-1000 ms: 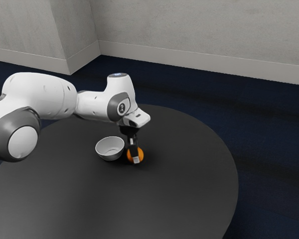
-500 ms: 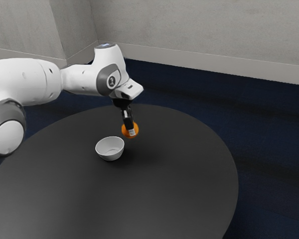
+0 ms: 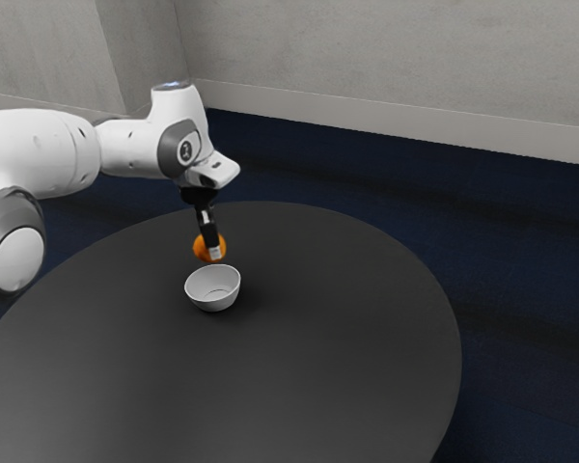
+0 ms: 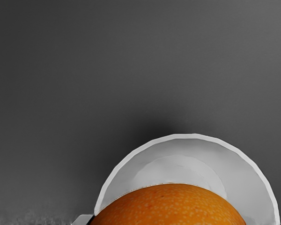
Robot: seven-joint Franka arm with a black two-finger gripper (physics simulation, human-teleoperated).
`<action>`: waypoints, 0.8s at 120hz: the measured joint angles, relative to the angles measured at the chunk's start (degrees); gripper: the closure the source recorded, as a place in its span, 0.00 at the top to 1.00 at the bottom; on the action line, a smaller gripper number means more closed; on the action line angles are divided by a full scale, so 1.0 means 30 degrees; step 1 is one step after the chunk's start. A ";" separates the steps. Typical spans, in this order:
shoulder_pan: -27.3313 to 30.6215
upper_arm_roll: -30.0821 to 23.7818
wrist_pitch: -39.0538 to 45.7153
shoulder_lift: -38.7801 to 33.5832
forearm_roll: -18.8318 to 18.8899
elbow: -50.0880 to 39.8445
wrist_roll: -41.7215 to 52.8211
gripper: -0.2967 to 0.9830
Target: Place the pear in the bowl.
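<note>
1. Our black two-finger gripper (image 3: 211, 251) is closed around a round, orange-coloured fruit with speckled skin (image 3: 202, 249), its fingers parted by about the fruit's width. The far finger is hidden behind the fruit in the exterior view.
2. The task speaks of a pear; what we hold looks like an orange. It hangs in the air above the table's level, outside the bowl.
3. The light grey, round, smooth-walled bowl (image 3: 211, 302) stands upright on the round, matte black table (image 3: 318, 367). In the exterior view, the fruit appears just above its rim; we cannot tell whether it is squarely over the opening.
4. In the wrist view, the fruit covers part of the bowl, whose pale inside and rim show around its edge.
5. Our white arm with grey joints (image 3: 130, 148) reaches in from the exterior view's left, the gripper slanting downward.
</note>
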 joint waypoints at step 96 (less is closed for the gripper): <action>-0.0161 -0.0141 -0.1440 -0.0179 -0.0323 -0.0379 -0.0065 0.62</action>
